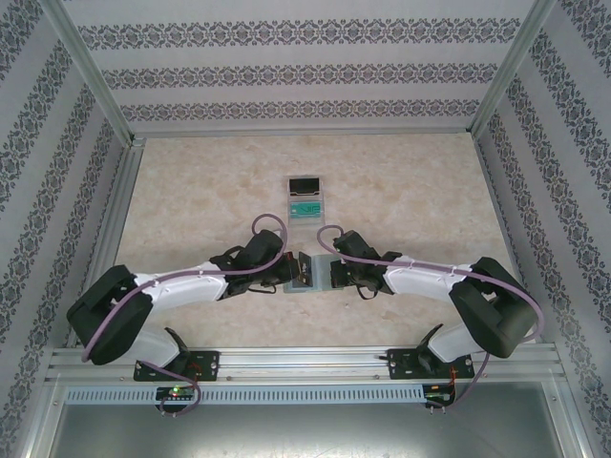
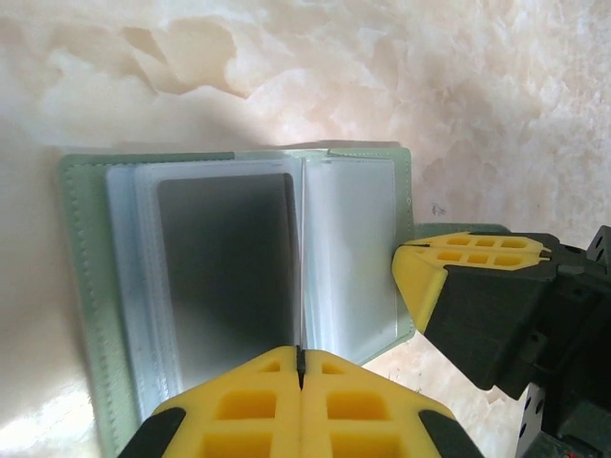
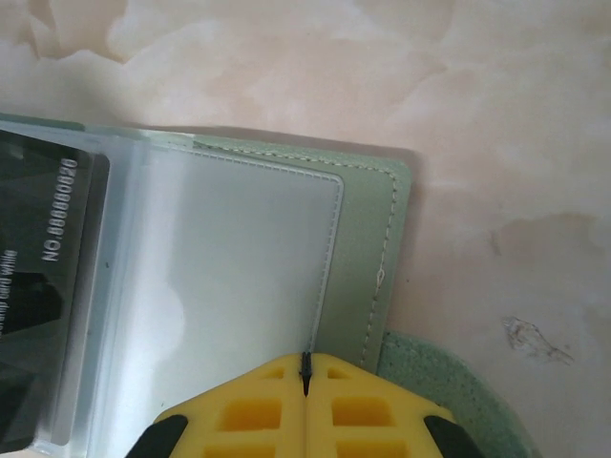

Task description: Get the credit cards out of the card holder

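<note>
Now both my claws are pressed together: the left claw (image 2: pixel 301 358) holding a black credit card above the open card holder (image 2: pixel 86 286), the right claw (image 3: pixel 306 361) on its flap edge. It lies between them, mid-way on the table (image 1: pixel 191 191).

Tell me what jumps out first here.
The sage-green card holder lies open on the marble-patterned table. Both yellow-tipped claws are shut at it: the left claw holding a black card above it, the right claw at its right side. Farther back, a pale grey tray holds a dark card and a teal card.
</note>
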Available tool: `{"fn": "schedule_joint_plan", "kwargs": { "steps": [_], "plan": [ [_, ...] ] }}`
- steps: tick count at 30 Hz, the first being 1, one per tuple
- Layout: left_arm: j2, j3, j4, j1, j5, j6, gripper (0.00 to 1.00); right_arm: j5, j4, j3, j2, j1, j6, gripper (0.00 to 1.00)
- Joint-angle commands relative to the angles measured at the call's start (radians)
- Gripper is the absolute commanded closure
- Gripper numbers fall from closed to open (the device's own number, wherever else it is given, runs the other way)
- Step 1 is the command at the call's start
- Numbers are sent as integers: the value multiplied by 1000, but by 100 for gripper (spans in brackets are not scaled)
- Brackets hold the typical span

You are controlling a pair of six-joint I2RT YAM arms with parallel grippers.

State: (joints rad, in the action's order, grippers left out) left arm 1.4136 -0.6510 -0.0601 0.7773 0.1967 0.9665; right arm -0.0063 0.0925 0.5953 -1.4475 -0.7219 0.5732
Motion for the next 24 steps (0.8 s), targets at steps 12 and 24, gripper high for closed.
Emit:
{"fn": "schedule_joint_plan", "kwargs": {
  "steps": [12,24],
  "plan": [
    [-130,-110,258,-9,-72,-216,100,37,57,6,292,13,-51,76],
    [-87,-327,459,-8,-167,-510,100,83,2,-79,569,68,-98,2]
  ]
}}
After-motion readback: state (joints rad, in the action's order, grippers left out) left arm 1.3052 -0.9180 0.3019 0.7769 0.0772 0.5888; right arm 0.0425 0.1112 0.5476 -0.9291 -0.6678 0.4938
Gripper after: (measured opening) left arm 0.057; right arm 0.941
